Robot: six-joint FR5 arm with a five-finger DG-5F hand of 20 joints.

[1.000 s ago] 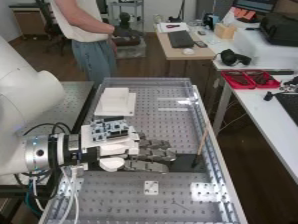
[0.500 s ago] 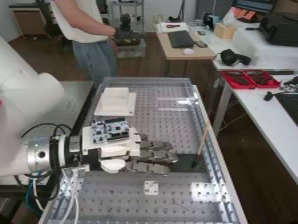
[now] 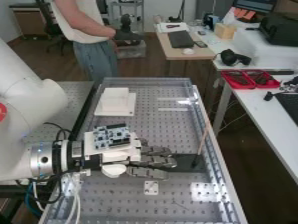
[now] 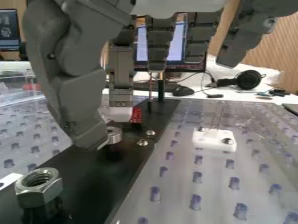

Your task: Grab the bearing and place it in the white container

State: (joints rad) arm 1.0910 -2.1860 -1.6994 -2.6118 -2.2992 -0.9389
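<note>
One small shift registers: our hand (image 3: 118, 156) has moved slightly toward the near end of the surface (image 3: 120, 197), fingers (image 3: 158, 161) extended, wide and holding nothing. We locate the bearing (image 4: 114, 135) just beside the thumb (image 4: 85, 125), by the dark plate (image 4: 93, 185); contact is unclear. Alignment should precede closure and transfer to the white container (image 3: 116, 96).

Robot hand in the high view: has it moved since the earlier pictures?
Yes, the robot hand has shifted slightly down the view, closer to the small white plate.
</note>
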